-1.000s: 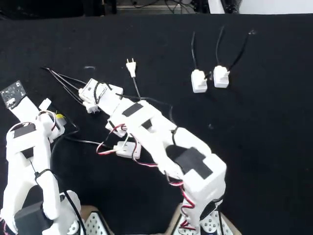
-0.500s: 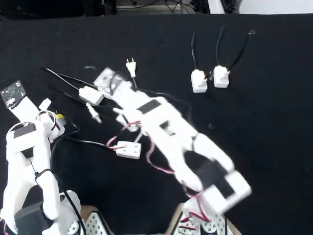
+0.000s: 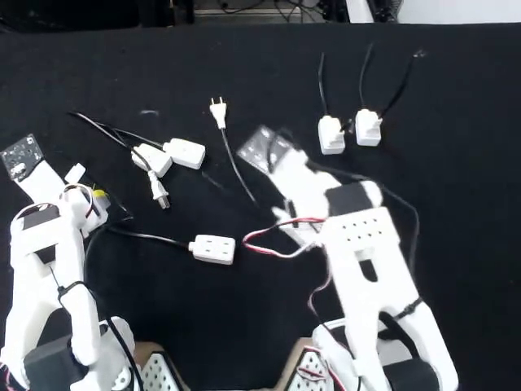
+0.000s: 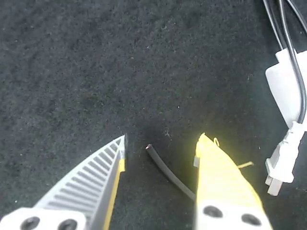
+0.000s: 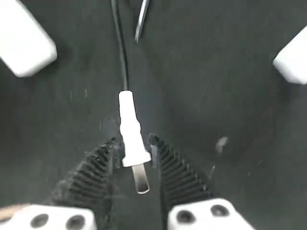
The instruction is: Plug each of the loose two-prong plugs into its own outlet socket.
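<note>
The plug (image 5: 133,143) sits low in the middle of the right wrist view, clenched by the right tool (image 5: 134,139), its prong toward the wrist and its cord trailing away. Within a second that arm has swung from the cords (image 3: 106,130) at upper left to the high view's centre (the carry to a socket (image 3: 213,248) seems begun). The left tool (image 4: 162,136) rests released at the left edge.

A black cloth-covered table (image 3: 464,212) has cables (image 3: 281,8) and a white surface (image 3: 456,10) beyond its far edge
</note>
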### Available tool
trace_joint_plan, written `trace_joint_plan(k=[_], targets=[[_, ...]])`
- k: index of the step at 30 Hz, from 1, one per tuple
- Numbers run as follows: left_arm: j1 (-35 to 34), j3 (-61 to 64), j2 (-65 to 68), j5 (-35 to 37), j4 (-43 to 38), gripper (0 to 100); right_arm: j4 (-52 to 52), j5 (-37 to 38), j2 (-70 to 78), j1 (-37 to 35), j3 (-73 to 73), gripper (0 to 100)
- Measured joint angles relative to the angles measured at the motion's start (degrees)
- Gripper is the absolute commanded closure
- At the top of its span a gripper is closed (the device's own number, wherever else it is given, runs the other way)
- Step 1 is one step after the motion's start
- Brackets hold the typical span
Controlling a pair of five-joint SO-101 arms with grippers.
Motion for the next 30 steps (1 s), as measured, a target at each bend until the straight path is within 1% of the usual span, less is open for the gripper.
trace_joint_plan(k=[2, 6, 8, 13, 18, 21, 26, 30], targets=[[0.00, 0.70, 0.00, 0.00, 0.00, 76, 2.02, 3.16, 0.00, 2.90, 2.11, 91.1], [0.00, 1.32, 0.00, 0.00, 0.00, 76, 2.81, 9.58, 0.00, 7.38, 7.03, 75.0], [0.00, 1.32, 0.00, 0.00, 0.00, 76, 2.81, 11.96, -0.09, 8.44, 8.70, 70.7], [0.00, 1.32, 0.00, 0.00, 0.00, 76, -0.35, 13.89, -0.62, 10.81, 9.32, 73.4], [0.00, 1.32, 0.00, 0.00, 0.00, 76, -5.27, 13.98, -0.62, 10.73, 11.34, 75.4], [0.00, 1.32, 0.00, 0.00, 0.00, 76, -5.63, 13.71, -0.62, 8.00, 11.87, 75.4], [0.00, 1.32, 0.00, 0.00, 0.00, 76, -5.80, 8.44, -0.62, 1.41, 11.87, 75.4], [0.00, 1.32, 0.00, 0.00, 0.00, 76, -5.80, 5.89, -0.62, -3.43, 13.63, 75.4]])
